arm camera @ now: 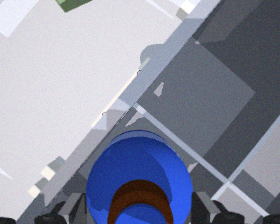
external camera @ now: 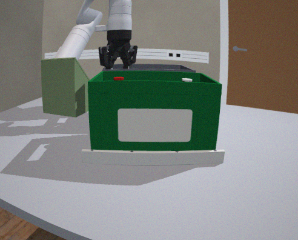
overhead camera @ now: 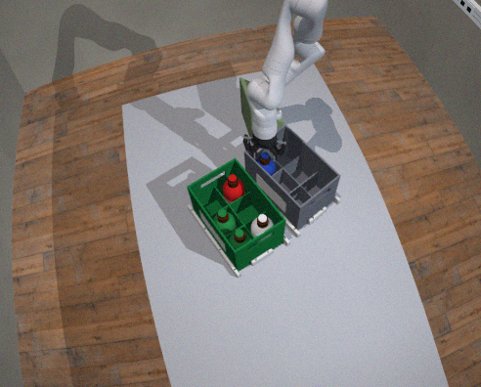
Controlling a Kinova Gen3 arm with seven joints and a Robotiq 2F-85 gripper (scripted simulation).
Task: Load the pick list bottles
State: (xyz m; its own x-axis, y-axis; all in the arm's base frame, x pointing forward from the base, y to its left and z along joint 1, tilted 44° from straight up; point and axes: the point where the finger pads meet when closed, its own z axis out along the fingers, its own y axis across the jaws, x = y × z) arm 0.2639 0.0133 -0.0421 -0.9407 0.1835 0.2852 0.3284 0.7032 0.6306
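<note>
The blue bottle (overhead camera: 267, 165) is standing upright, long axis vertical, brown neck and blue cap pointing straight up at the wrist camera. It sits in a corner cell of the grey crate (overhead camera: 320, 193), the cell at the end nearest the arm and on the side next to the green crate (overhead camera: 256, 243).

Directly over that blue bottle hangs the gripper (overhead camera: 265, 145), pointing straight down with its fingers spread to either side of the cap. They stand released, nothing clamped between them; in the wrist view the blue bottle (arm camera: 139, 182) fills the bottom middle, with a dark fingertip (arm camera: 50, 218) on the left clear of the glass and another low on the right. From the exterior view the gripper (external camera: 119, 66) has its tips right at the grey crate's rim line, behind the green crate (external camera: 152, 91).

The grey crate's other cells show only bare grey floor and dividers in the top view.

Beside the grey crate, the green crate holds four bottles, all upright: a red bottle (overhead camera: 233, 188) in the cell nearest the blue one, two green bottles (overhead camera: 224, 220) further along, and a white bottle (overhead camera: 261, 225) on the side facing the grey crate. The two crates sit just beside each other on white runners, both level on the table (overhead camera: 295, 313).

Behind the grey crate, a pale green box (external camera: 62, 86) stands by the arm's base.
</note>
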